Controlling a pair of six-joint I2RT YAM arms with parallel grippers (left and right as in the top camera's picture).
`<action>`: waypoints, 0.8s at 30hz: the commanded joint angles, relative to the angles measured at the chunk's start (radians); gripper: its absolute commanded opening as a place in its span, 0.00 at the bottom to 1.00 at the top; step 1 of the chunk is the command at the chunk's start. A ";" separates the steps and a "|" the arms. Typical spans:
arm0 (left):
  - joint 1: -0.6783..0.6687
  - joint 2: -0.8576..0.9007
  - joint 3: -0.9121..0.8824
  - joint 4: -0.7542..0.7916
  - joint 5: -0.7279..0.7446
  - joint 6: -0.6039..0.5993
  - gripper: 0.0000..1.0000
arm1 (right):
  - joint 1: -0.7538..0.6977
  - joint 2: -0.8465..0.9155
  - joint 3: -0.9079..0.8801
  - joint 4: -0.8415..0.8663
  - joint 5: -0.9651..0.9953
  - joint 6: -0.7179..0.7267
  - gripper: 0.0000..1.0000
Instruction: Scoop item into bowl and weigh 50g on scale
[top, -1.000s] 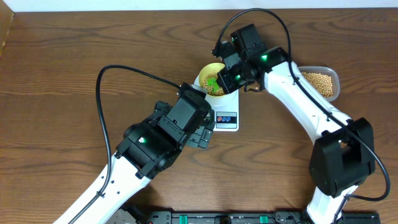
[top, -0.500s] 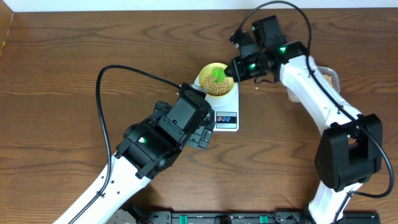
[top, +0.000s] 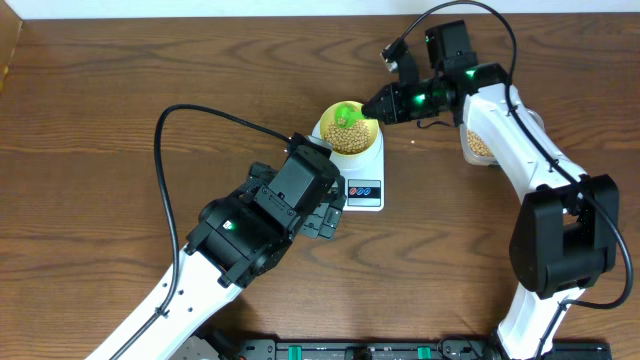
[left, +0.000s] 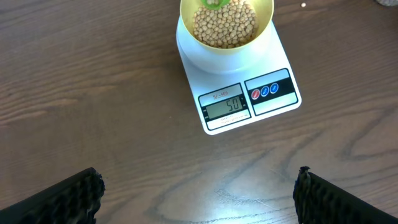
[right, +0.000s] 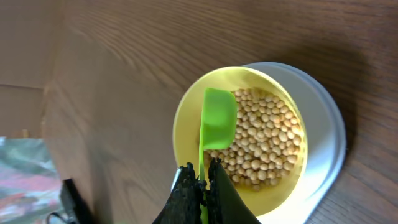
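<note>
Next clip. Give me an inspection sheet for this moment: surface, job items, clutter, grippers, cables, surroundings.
Surface: brown wood-grain table.
Job's things: yellow bowl sits on the white scale and holds beans. The display reads 50. A clear tub with more beans is partly hidden behind the right arm.
Clutter: nothing seen.
Grippers: right gripper is shut on the handle of a green scoop, which is over the bowl. The left gripper is open, empty, and near the scale.
Cables: one black cable loops off each arm, clear of the bowl.
Surroundings: black rail at the near table edge.
</note>
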 joint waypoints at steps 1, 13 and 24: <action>0.002 0.002 0.011 -0.003 -0.024 0.013 1.00 | -0.022 -0.008 0.016 0.002 -0.088 0.012 0.01; 0.002 0.002 0.011 -0.003 -0.024 0.013 1.00 | -0.058 -0.071 0.016 -0.018 -0.090 0.013 0.01; 0.002 0.002 0.011 -0.003 -0.024 0.013 1.00 | -0.234 -0.205 0.016 -0.063 -0.181 0.027 0.01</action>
